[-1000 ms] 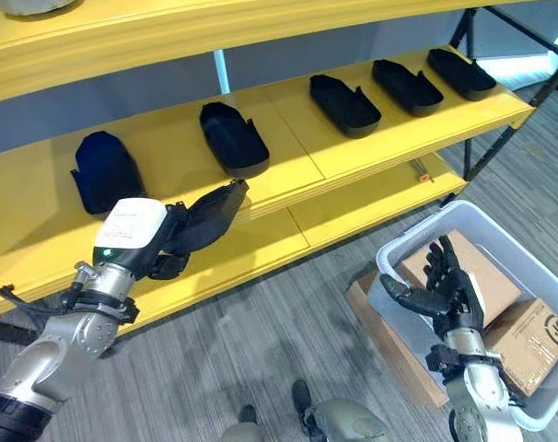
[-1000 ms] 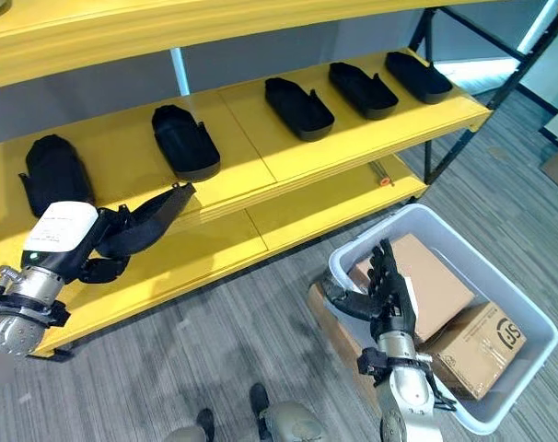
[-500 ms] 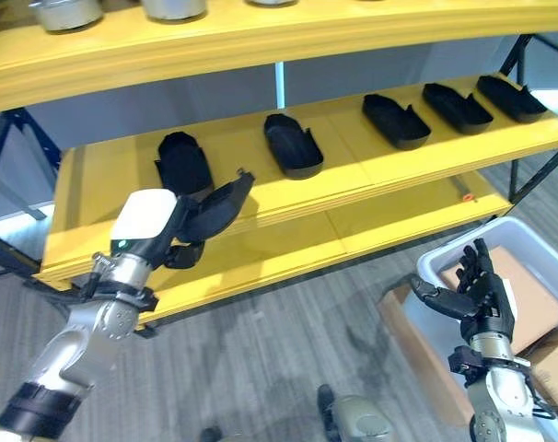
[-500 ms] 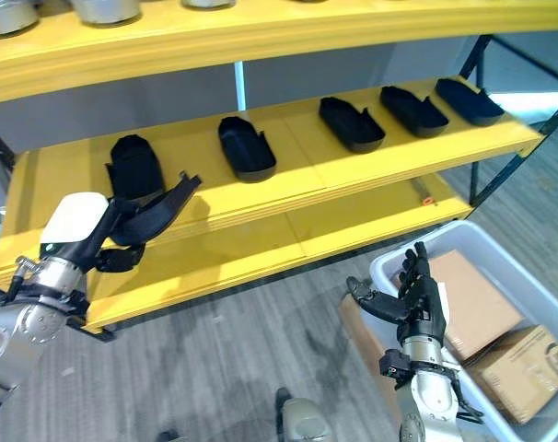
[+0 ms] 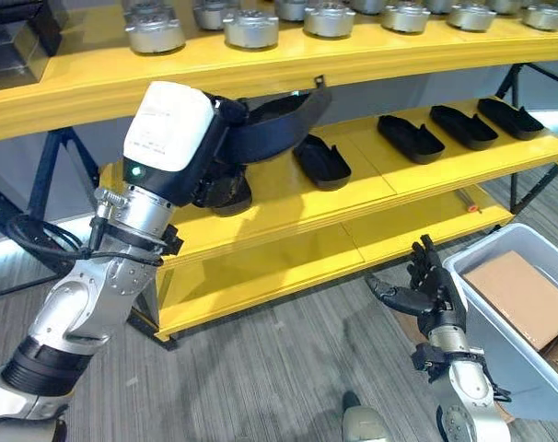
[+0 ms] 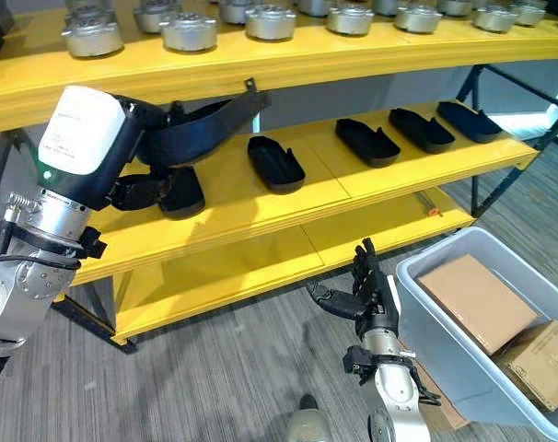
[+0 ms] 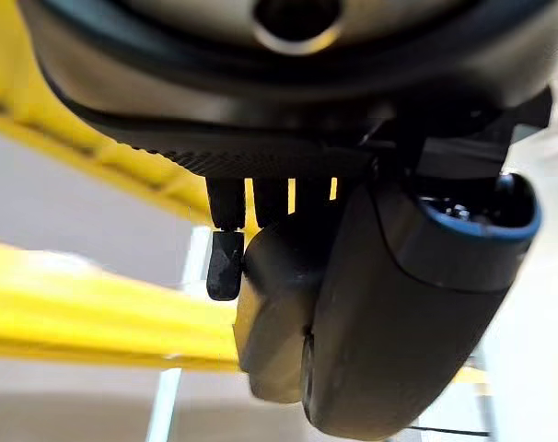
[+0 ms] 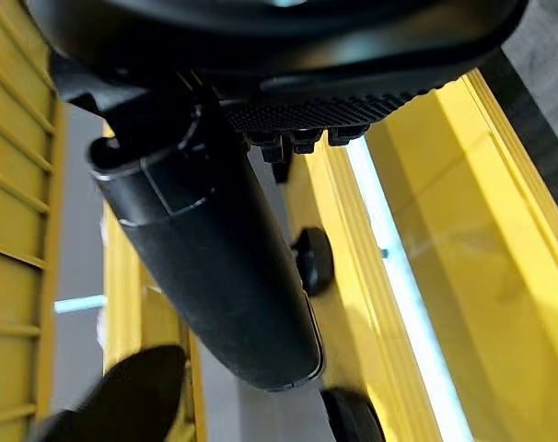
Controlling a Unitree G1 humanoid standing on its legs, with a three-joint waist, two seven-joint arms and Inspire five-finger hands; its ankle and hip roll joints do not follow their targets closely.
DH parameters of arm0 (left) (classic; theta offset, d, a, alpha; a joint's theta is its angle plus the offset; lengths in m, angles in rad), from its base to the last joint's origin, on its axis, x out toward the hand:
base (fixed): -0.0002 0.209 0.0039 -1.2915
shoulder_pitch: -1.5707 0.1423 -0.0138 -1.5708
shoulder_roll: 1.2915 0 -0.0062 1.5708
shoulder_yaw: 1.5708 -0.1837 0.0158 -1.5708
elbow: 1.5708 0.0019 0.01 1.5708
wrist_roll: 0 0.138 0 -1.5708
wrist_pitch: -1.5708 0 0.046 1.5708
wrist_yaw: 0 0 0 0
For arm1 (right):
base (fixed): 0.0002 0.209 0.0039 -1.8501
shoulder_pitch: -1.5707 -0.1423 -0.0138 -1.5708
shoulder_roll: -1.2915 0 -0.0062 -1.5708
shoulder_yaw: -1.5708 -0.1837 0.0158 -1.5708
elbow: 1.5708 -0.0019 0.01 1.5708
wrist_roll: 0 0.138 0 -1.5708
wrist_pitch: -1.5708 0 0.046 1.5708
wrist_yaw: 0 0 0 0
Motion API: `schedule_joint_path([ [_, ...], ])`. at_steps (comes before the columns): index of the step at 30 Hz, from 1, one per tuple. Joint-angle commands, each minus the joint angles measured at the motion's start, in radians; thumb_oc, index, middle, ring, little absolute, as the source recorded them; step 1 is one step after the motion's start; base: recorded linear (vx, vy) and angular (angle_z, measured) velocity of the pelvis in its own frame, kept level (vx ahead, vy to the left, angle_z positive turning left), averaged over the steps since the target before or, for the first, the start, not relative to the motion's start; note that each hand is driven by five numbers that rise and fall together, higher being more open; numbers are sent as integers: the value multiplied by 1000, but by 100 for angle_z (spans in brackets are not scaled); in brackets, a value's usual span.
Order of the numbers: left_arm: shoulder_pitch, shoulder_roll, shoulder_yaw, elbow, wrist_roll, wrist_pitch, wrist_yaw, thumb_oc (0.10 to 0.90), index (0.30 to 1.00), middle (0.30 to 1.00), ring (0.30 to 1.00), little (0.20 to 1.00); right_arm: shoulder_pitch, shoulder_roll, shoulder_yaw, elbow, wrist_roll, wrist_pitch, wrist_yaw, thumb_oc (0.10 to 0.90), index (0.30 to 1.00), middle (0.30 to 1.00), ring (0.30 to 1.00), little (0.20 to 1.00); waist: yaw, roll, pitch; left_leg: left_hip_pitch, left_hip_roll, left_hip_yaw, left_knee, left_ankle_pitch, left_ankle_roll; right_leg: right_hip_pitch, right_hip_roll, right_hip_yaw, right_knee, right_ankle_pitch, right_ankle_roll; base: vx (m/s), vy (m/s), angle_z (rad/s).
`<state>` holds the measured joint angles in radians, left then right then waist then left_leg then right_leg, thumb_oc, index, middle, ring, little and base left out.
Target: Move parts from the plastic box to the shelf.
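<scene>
My left hand (image 5: 220, 138) is raised in front of the yellow shelf (image 5: 288, 207) and is shut on a long black part (image 5: 281, 124), which sticks out to the right at the height of the middle level. In the left wrist view the fingers (image 7: 226, 262) curl beside the dark part (image 7: 277, 313). Several more black parts (image 5: 321, 162) lie in a row on the middle level. My right hand (image 5: 433, 291) is open and empty, low down just left of the grey plastic box (image 5: 495, 318).
The plastic box holds cardboard boxes (image 5: 518, 299). Round metal parts (image 5: 251, 26) line the top level. Another black part (image 6: 183, 191) lies on the middle level behind my left hand. Grey floor spreads in front of the shelf.
The camera has swung up and left. My left hand has lifted the black part from the lower level's height to the middle level. The right hand now hangs left of the box.
</scene>
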<state>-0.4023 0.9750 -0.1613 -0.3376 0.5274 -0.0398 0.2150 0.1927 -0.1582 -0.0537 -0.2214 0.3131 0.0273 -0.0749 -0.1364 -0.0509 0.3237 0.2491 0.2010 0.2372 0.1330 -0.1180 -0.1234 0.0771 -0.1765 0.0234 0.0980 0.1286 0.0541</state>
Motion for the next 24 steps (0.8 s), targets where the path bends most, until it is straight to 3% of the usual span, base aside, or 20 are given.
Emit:
schedule_joint_path([
  [1,-178,65,166,-84,38,25,231,400,300,300,300,300,-49,-62,-48,-132,-40,-120,-7,900,1000,1000,1000,1000,-5,58,-104,52,69,-53,-158,206,58,73,-42,-11,25,-34,-17,-3,-7,-18],
  [3,-177,67,166,-82,38,24,233,400,300,300,300,300,-49,-62,-46,-131,-40,-120,-7,900,1000,1000,1000,1000,-6,57,-104,53,69,-52,-159,206,58,74,-42,-11,25,-34,-17,-1,-17,-11],
  [5,-116,171,183,-56,36,31,243,400,300,300,300,300,-37,-59,-57,-123,-44,-121,-2,900,1000,1000,1000,1000,15,55,-101,56,73,-57,-169,210,56,81,-31,-17,21,-38,-13,-5,-37,-3],
  [13,89,343,207,42,18,22,217,400,300,300,300,300,-19,-39,-86,-101,-47,-113,11,900,1000,1000,1000,1000,41,61,-95,63,88,-67,-185,212,52,83,-13,-29,23,-43,-6,-1,-25,9],
  [24,279,356,216,99,-24,-14,135,400,300,300,300,300,0,1,-112,-84,-27,-105,32,900,1000,1000,1000,1000,53,67,-73,70,97,-72,-181,211,50,77,0,-31,39,-46,-7,0,0,0],
])
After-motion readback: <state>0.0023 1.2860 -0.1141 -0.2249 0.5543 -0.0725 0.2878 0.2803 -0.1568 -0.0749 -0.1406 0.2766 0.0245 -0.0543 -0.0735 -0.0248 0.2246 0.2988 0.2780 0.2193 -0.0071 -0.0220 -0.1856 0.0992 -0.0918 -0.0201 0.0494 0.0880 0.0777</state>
